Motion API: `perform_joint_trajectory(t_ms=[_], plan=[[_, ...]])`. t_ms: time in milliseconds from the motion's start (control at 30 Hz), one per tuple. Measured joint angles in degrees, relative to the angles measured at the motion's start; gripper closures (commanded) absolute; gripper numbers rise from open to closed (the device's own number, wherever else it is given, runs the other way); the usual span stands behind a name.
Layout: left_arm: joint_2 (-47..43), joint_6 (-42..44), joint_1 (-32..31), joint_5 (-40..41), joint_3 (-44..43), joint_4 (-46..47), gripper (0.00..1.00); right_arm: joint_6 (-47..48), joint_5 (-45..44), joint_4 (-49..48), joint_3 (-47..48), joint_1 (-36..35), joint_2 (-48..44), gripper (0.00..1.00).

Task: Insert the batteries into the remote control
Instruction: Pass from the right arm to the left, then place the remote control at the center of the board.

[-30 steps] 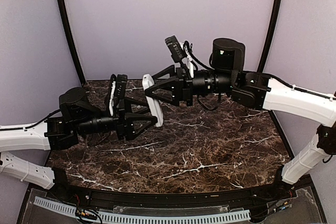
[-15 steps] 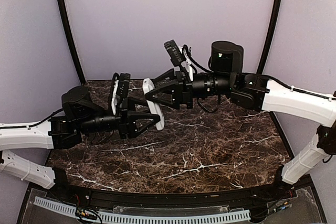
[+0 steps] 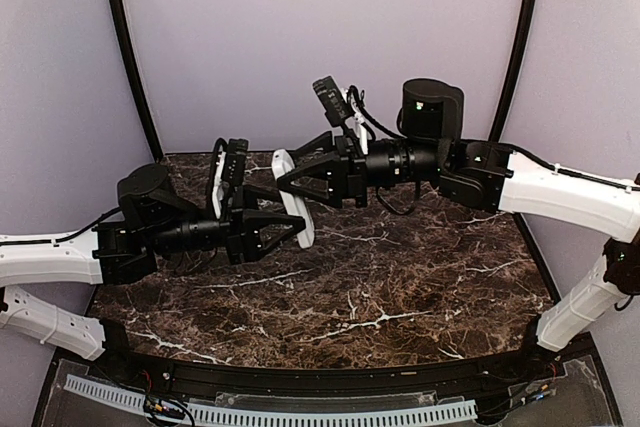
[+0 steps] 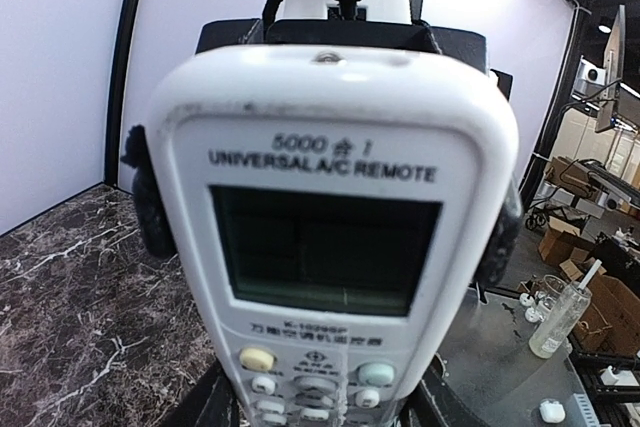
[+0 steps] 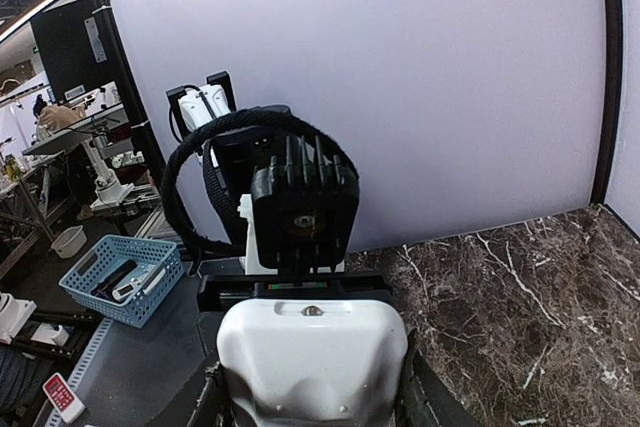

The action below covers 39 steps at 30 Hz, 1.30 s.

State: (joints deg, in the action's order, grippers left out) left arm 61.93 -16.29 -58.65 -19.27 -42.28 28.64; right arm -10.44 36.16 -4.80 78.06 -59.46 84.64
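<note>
The remote control (image 3: 291, 197) is held in the air above the back left of the table, a white handset standing nearly on edge. My right gripper (image 3: 287, 175) is shut on its screen end, and the plain white back (image 5: 310, 357) fills the bottom of the right wrist view. My left gripper (image 3: 297, 230) comes from the opposite side and is shut on the button end. The screen and buttons (image 4: 325, 247) face its camera, with dark fingers (image 4: 190, 409) against both sides. The right gripper's pads (image 4: 150, 202) flank the screen. The batteries are out of view.
Brown marble table (image 3: 380, 287) lies below both arms, with a purple wall behind and black frame posts (image 3: 128, 57) at the sides. Off the table stand a blue basket (image 5: 120, 277) and a clear bottle (image 4: 560, 312).
My left arm has slid right toward the remote and its jaws have narrowed onto the button end. The right gripper has kept its hold and barely moved.
</note>
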Motion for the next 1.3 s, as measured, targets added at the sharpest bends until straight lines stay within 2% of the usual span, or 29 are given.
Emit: perform_joint_trajectory(t_ms=[33,100,167,200,233,333,433,567,733,867,1000,1300], plan=[[0.00,0.00,0.00,0.02,0.00,0.00,0.95,0.00,0.00,0.00,-0.02,0.00,0.00,0.67],[0.00,0.00,0.00,0.07,0.00,-0.04,1.00,0.02,0.00,0.02,-0.04,0.00,-0.02,0.56],[0.00,0.00,0.00,0.17,0.00,-0.09,1.00,0.07,-0.02,0.07,-0.04,0.00,-0.02,0.32],[0.00,-0.07,0.00,0.24,0.00,-0.20,1.00,0.13,-0.15,0.11,-0.04,0.00,-0.02,0.12],[0.00,-0.26,-0.02,0.50,0.00,-0.33,1.00,0.24,-0.22,0.26,-0.04,0.00,-0.02,0.03],[0.00,-1.31,0.00,3.52,-0.02,-2.19,1.00,0.61,-1.95,1.31,-0.04,0.00,-0.11,0.01],[0.31,-4.33,-0.02,9.92,-0.42,-7.08,1.00,0.98,-6.34,3.58,-0.04,0.02,-0.76,0.01],[3.82,-11.67,0.00,20.22,-3.37,-17.53,1.00,0.94,-17.57,8.46,0.00,0.35,-2.14,0.01],[13.73,-21.59,0.07,27.91,-7.74,-30.62,1.00,-0.02,-34.21,16.96,1.09,0.66,-1.92,0.01],[27.39,-30.29,0.04,32.46,-19.78,-46.75,1.00,-2.27,-42.69,23.23,1.79,1.38,-1.01,0.01],[37.18,-35.78,0.04,33.88,-29.49,-55.25,1.00,-4.33,-47.21,28.22,1.79,2.93,-0.79,0.01],[45.88,-42.29,0.11,32.46,-35.65,-62.45,1.00,-6.23,-49.99,32.20,0.07,4.42,-0.98,0.01]])
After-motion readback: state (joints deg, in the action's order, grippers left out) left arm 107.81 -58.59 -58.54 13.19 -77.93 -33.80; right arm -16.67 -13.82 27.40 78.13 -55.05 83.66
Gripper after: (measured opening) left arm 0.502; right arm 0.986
